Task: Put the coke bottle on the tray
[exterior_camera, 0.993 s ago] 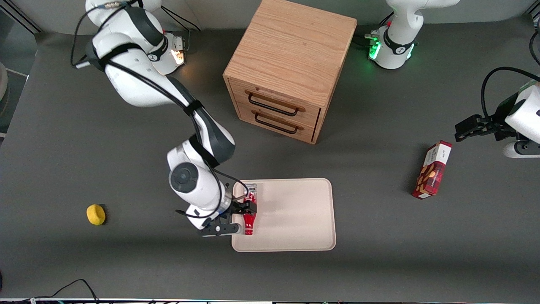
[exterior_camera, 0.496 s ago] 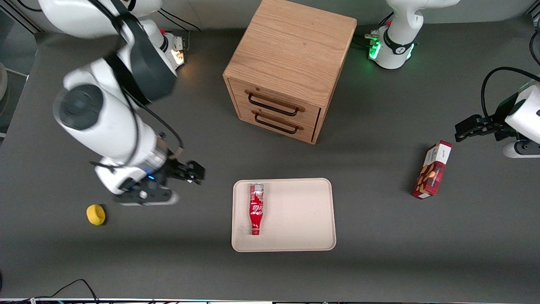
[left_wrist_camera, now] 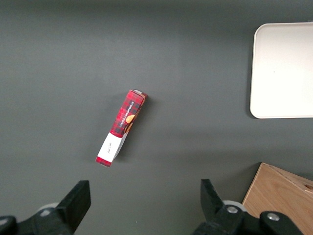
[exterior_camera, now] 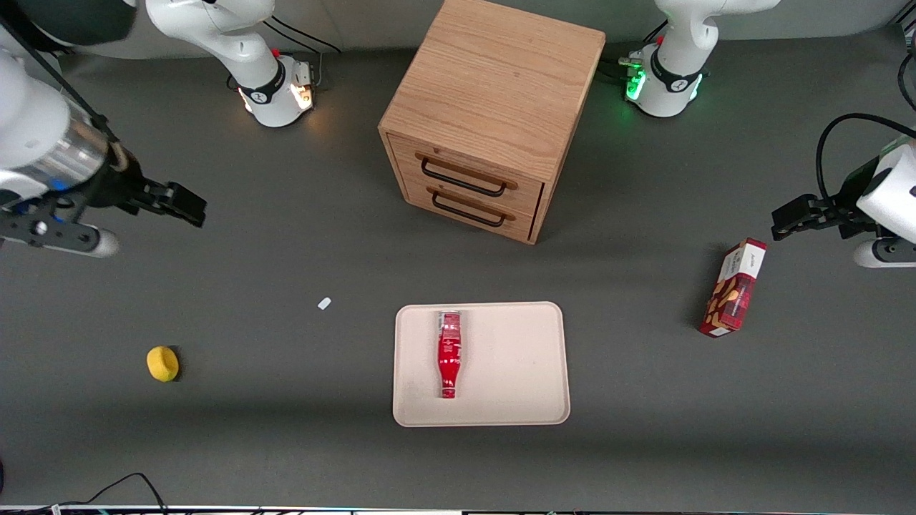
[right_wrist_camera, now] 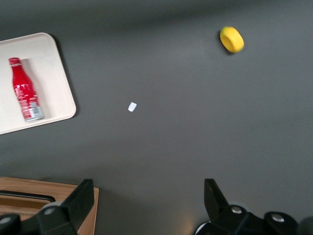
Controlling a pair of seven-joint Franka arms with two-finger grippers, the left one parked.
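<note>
From the front, the coke bottle [exterior_camera: 449, 354] lies flat in the tray [exterior_camera: 515, 400], its long axis running toward the camera with the neck nearest it. My gripper [exterior_camera: 175, 202] hangs high and well apart, toward my own end of the table, nearer the drawer cabinet's [exterior_camera: 486, 107] depth.

From my wrist, bottle [right_wrist_camera: 24, 88] and tray [right_wrist_camera: 54, 78] show off to one side; my fingers [right_wrist_camera: 73, 205] stand wide open, holding and touching nothing. I judge the placing done.
</note>
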